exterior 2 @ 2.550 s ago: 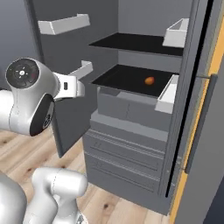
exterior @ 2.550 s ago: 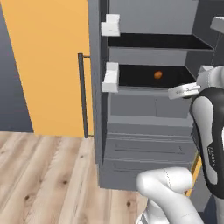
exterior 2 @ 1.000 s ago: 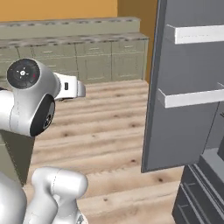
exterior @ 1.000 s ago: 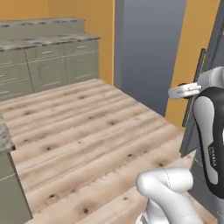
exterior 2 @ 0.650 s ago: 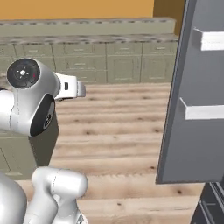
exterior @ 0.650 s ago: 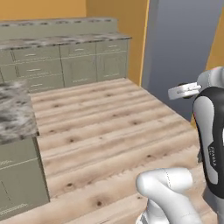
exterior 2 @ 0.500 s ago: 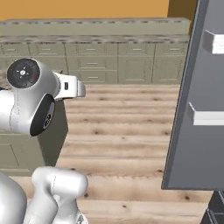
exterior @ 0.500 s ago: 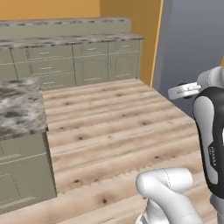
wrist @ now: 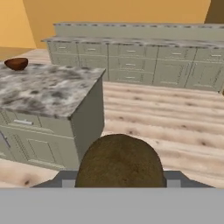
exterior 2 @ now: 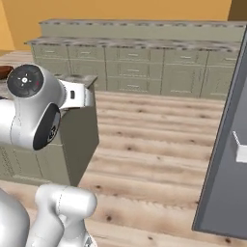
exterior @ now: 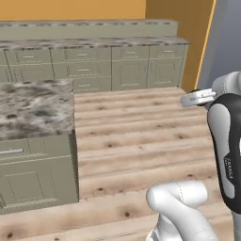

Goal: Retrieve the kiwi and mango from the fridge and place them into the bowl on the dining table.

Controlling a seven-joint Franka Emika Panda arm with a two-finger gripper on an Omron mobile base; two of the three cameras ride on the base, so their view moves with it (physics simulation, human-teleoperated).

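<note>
Brown, fuzzy, oval kiwi [wrist: 119,161] sits between the two dark finger tips of the pincer [wrist: 119,181], which is clamped on it. Beyond, a mottled grey-brown stone surface [wrist: 43,89] over panelled drawer cabinets carries a round reddish-brown bowl [wrist: 16,64] at its far left corner, well apart from the kiwi. Pale wooden plank floor [exterior: 136,136] extends to grey-green wall cabinets [exterior 2: 144,65].
</note>
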